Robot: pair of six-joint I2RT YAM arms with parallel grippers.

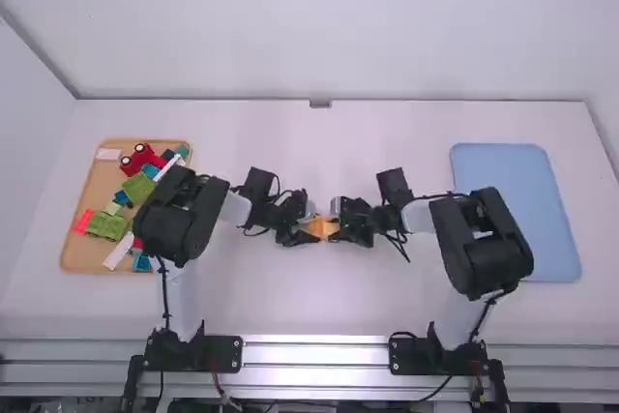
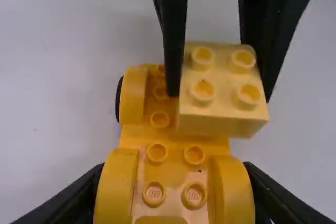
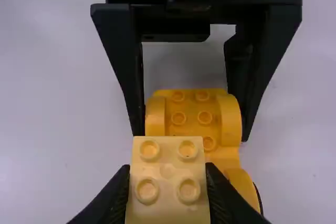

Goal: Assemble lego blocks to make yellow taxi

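In the high view my left gripper (image 1: 304, 229) and right gripper (image 1: 344, 229) face each other at mid-table, orange-yellow pieces (image 1: 320, 227) between them. The left wrist view has my left gripper (image 2: 176, 198) around the yellow car base (image 2: 176, 153), a studded piece with rounded fenders and dark wheels. My right gripper (image 3: 168, 187) is shut on a paler yellow two-by-two block (image 3: 168, 182), studs up. That block (image 2: 223, 90) overlaps one side of the base's far end, off its centreline; whether they touch I cannot tell.
A wooden tray (image 1: 77, 253) at the left holds red, green, blue and white pieces, including a red wheeled one (image 1: 142, 158). On the right lies a blue mat (image 1: 513, 176). The back wall (image 1: 319, 26) rises behind the table.
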